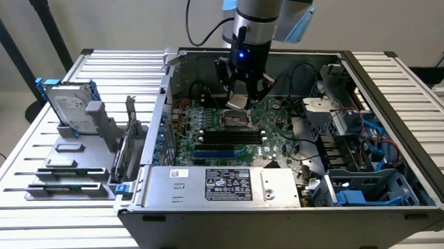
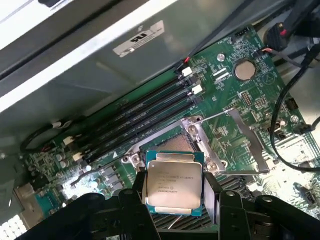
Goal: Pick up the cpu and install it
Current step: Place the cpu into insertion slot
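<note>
My gripper (image 2: 174,189) is shut on the cpu (image 2: 173,182), a small flat square chip with a silvery top and green rim, held by two opposite edges between black fingers (image 2: 137,195). It hangs just above the motherboard socket (image 2: 187,142), whose metal frame stands open. In the exterior view the gripper (image 1: 240,101) reaches down into the open computer case (image 1: 401,168), with the cpu (image 1: 238,101) a little above the socket (image 1: 237,119).
Black memory slots (image 2: 135,122) run beside the socket. Black cables (image 2: 280,115) cross the green board. The power supply box (image 1: 224,184) fills the case's near side. A hard drive in a blue frame (image 1: 70,107) stands on a grey rack at the exterior view's left.
</note>
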`<state>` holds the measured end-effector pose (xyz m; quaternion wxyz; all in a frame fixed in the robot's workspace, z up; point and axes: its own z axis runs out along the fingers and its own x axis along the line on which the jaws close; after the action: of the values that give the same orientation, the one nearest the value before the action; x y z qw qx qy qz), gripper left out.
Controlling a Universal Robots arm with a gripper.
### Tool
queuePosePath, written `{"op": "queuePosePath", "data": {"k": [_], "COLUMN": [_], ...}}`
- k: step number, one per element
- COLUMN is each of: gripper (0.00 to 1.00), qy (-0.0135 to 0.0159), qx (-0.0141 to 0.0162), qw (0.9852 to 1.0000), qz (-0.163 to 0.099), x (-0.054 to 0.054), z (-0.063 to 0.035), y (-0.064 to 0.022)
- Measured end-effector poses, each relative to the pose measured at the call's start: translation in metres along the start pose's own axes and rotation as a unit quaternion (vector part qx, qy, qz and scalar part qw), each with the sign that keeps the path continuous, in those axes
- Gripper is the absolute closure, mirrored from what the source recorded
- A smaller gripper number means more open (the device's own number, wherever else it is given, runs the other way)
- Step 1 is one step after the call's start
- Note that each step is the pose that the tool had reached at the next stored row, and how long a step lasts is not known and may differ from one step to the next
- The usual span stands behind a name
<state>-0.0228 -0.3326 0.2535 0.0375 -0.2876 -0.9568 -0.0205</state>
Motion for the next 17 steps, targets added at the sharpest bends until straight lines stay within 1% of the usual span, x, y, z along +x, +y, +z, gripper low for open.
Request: {"op": "queuePosePath", "data": {"k": [2, 4, 8, 11, 13, 17], "gripper": [0.46, 0.46, 0.46, 0.46, 0.46, 0.46], "qy": [-0.0002, -0.0001, 0.0007, 0.0018, 0.0026, 0.0045], "qx": [-0.0014, -0.0026, -0.0046, -0.0058, -0.0064, -0.0074], "qw": [0.9998, 0.9994, 0.9974, 0.9951, 0.9933, 0.9887], "qz": [0.018, 0.036, 0.072, 0.098, 0.115, 0.15], "x": [0.0, 0.0, -0.001, -0.001, -0.001, -0.001], "z": [0.0023, 0.0043, 0.0076, 0.0099, 0.0113, 0.0142], "y": [-0.0001, -0.0001, -0.0002, -0.0002, -0.0002, -0.0003]}}
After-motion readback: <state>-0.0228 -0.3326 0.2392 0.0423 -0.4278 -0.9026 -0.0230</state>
